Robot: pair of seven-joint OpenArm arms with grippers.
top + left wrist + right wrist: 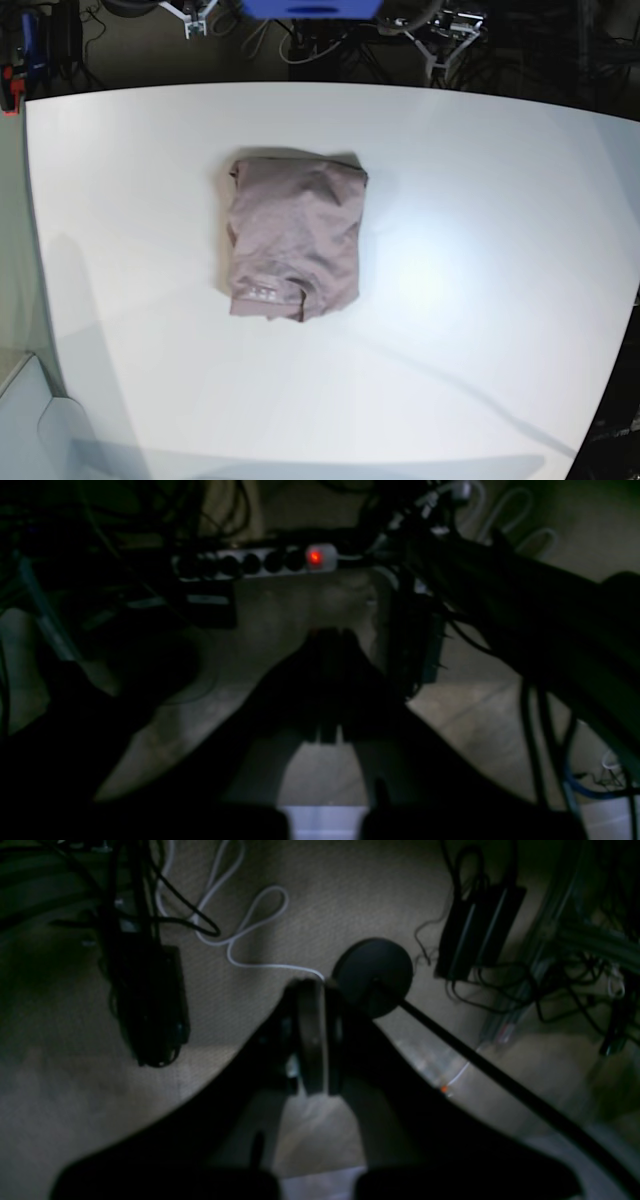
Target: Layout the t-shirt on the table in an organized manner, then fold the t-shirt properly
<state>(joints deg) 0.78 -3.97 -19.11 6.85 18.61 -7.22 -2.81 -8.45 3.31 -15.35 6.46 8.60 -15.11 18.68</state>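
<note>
The soft mauve cloth t-shirt [294, 238] lies folded on the smooth white surface [480, 200] — both grippers pressed together, empty, away — its loose near hem could spring open.

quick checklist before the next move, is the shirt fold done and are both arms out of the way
1. t-shirt folded into a compact rectangle: ok.
2. Shirt lying fully on the table, away from its edges: ok.
3. Fold neatness: cannot tell fully; surface is wrinkled and one bottom corner looks uneven.
4. left gripper shut and holding nothing, pointing at the floor: ok.
5. right gripper shut and holding nothing, pointing at the floor: ok.
6. No arm over the shirt in the base view: ok.
</note>
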